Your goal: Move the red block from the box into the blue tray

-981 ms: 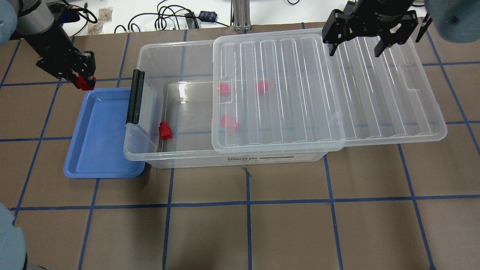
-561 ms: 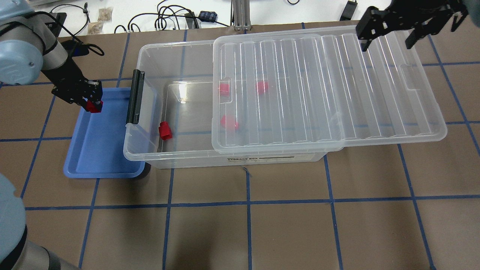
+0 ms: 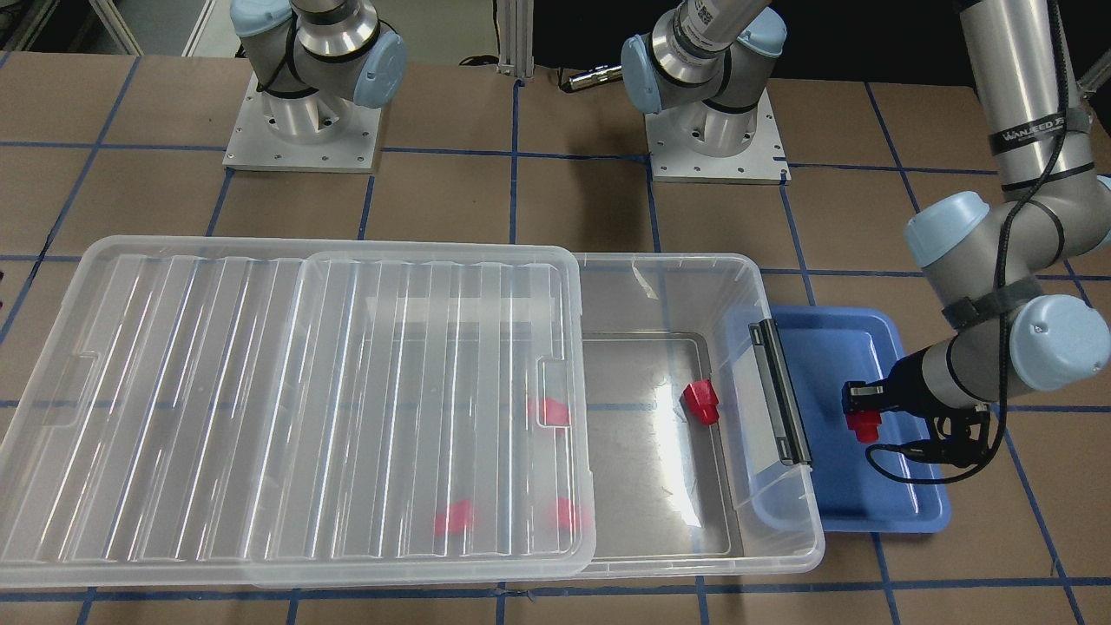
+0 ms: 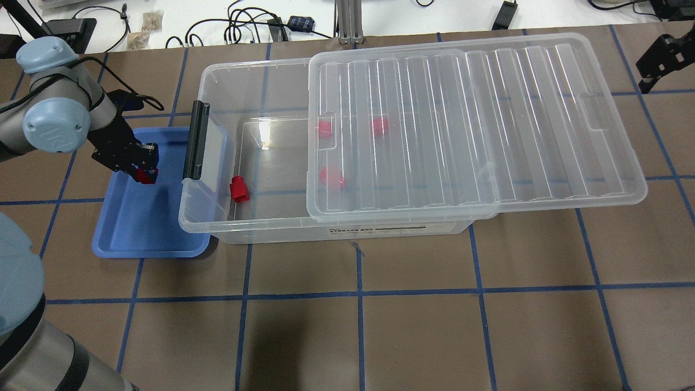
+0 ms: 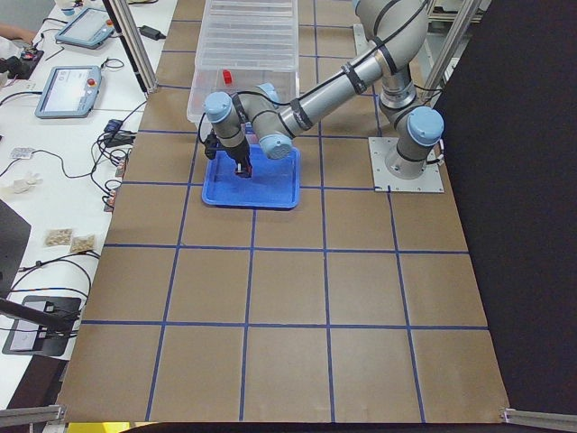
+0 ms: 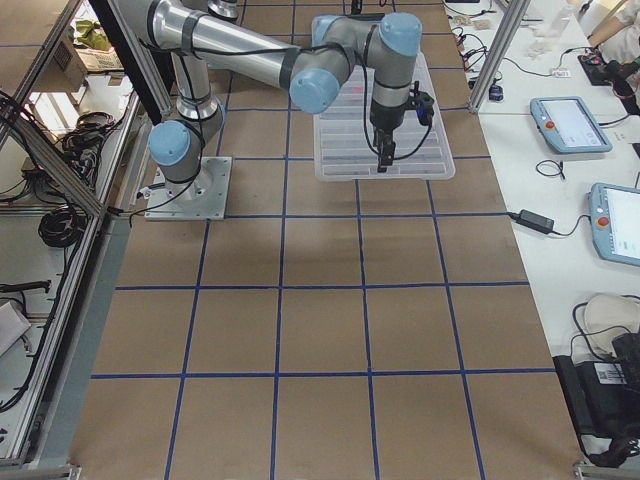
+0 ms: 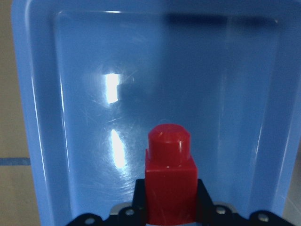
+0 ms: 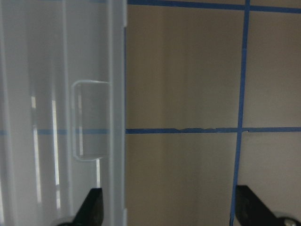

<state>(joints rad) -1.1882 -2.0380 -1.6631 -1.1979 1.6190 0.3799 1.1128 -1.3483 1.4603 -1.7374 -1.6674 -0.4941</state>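
My left gripper [image 4: 145,172] is shut on a red block [image 7: 169,179] and holds it low over the blue tray [image 4: 141,233], stub end pointing down at the tray floor. It also shows in the front view [image 3: 862,423]. The tray holds nothing else. The clear box [image 4: 214,98] stands right of the tray, its lid [image 4: 472,119] slid towards the right. One red block [image 4: 238,189] lies in the uncovered part, and three more [image 4: 331,176] show through the lid. My right gripper [image 8: 171,207] is open and empty beside the lid's right end.
The box's black latch bar [image 4: 196,139] overhangs the tray's right rim. Cables and small devices [image 4: 255,27] lie beyond the table's far edge. The robot bases [image 3: 299,130] stand behind the box in the front view.
My left gripper has carried the red block from the tray's far rim to low over the tray's inside. My right gripper has moved right, off the lid, to the view's edge.
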